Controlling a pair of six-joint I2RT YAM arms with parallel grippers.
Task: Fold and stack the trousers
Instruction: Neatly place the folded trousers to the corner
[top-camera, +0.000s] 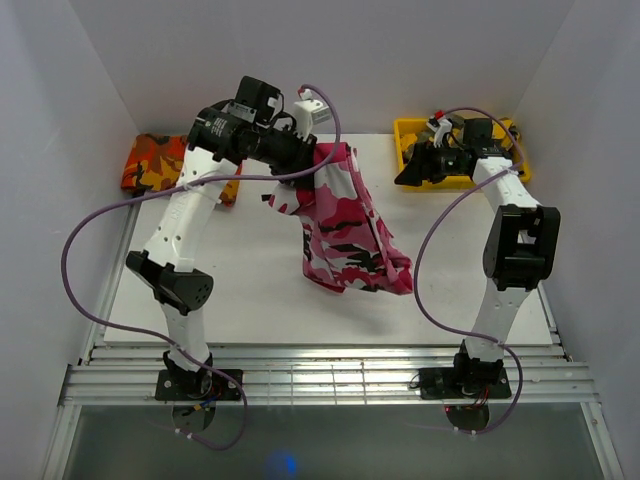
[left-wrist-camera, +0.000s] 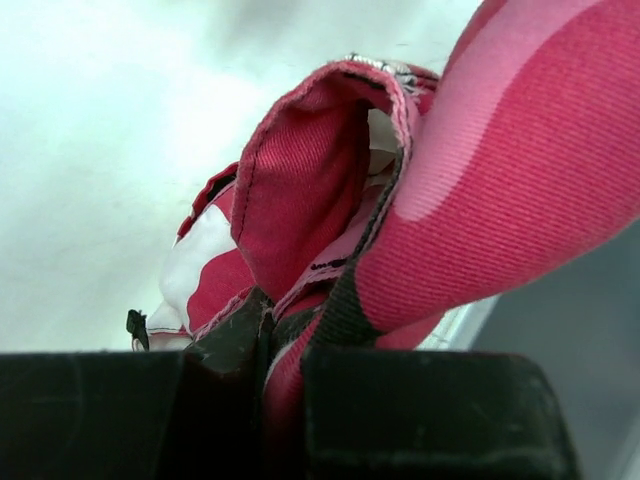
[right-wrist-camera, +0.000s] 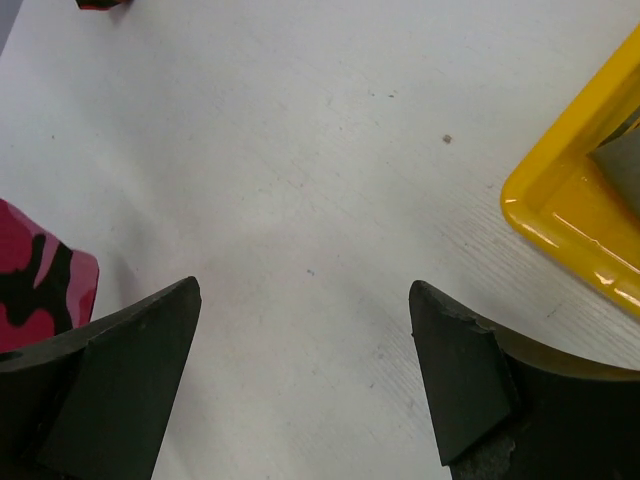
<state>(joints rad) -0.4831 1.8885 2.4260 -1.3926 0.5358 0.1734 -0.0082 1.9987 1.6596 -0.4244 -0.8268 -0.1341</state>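
The pink, magenta, white and black camouflage trousers (top-camera: 345, 225) hang from my left gripper (top-camera: 318, 155), which holds one end up high; the lower end hangs spread out over the white table (top-camera: 250, 300). In the left wrist view the gripper (left-wrist-camera: 285, 340) is shut on a fold of the trousers (left-wrist-camera: 520, 190). My right gripper (top-camera: 405, 175) is open and empty, over the table beside the yellow bin. In the right wrist view its gripper (right-wrist-camera: 305, 300) is spread wide over bare table, with a corner of the trousers (right-wrist-camera: 40, 285) at the left.
Folded orange-red camouflage trousers (top-camera: 155, 165) lie at the back left. A yellow bin (top-camera: 410, 140) stands at the back right, its corner (right-wrist-camera: 575, 215) next to my right gripper. White walls close in the back and sides.
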